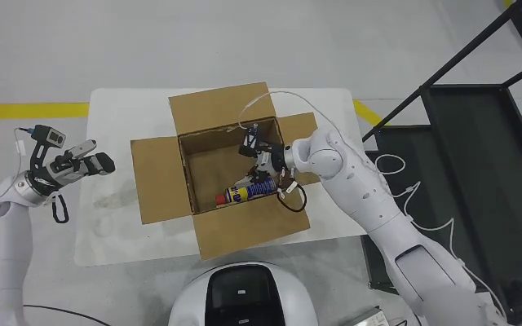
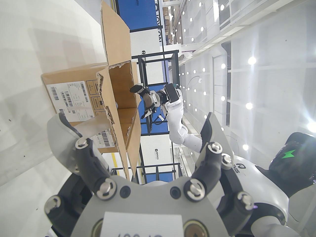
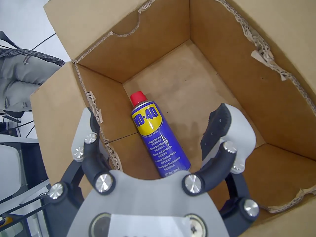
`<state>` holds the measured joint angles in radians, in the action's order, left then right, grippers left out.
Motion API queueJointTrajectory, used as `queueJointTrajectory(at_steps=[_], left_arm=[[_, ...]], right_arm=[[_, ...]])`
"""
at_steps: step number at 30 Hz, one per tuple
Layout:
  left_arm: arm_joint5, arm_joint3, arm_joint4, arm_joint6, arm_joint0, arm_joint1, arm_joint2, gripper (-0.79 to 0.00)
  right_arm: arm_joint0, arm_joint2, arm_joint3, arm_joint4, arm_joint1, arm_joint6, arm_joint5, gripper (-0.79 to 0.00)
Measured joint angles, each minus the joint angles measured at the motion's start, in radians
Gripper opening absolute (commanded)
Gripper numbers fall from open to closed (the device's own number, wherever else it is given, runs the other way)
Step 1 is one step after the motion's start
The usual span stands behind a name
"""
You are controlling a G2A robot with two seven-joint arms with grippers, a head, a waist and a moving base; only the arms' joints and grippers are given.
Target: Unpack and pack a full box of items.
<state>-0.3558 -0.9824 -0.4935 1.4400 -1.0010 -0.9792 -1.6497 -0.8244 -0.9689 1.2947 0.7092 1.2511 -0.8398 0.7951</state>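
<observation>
Right gripper (image 3: 155, 114) is hanging over the open mouth of the box (image 3: 214, 38), fingers spread wide, nothing in them. Straight below sits the spray can (image 3: 158, 134): blue and yellow body, red cap, lying flat on the box floor hard against 1 inner wall, cap pointing into a corner. From my wrist the can runs right down the gap between my 2 fingers, and I'm above it, not touching. From the top view my right gripper (image 1: 254, 159) is inside the box's outline, the spray can (image 1: 249, 192) just beside it on the side of the box nearest my body. It's the 1 item I can see in the box (image 1: 159, 179). All 4 flaps are folded outward, their torn, ragged edges ringing the opening, and the wall beside the can stands close to 1 of my fingers. A black cable loop dangles from my right wrist over the box rim, and a white cable arcs above the far flap. My left gripper (image 1: 96, 157) is well apart from the box, out past its left flap near the table (image 1: 122, 114) edge, also spread wide and empty. From that wrist, the left gripper (image 2: 134, 122) faces the labelled outer side of the box (image 2: 116, 38). A black metal rack stands beyond the box's right side.
</observation>
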Motion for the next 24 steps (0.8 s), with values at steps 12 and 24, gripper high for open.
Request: queueJointTrajectory(at_steps=[12, 24], left_arm=[[0.0, 0.0, 0.0, 0.0, 0.0, 0.0, 0.0, 0.0], [0.0, 0.0, 0.0, 0.0, 0.0, 0.0, 0.0, 0.0]], right_arm=[[0.014, 0.037, -0.001, 0.052, 0.003, -0.015, 0.002, 0.0], [0.266, 0.324, -0.272, 0.161, 0.107, -0.016, 0.114, 0.0]])
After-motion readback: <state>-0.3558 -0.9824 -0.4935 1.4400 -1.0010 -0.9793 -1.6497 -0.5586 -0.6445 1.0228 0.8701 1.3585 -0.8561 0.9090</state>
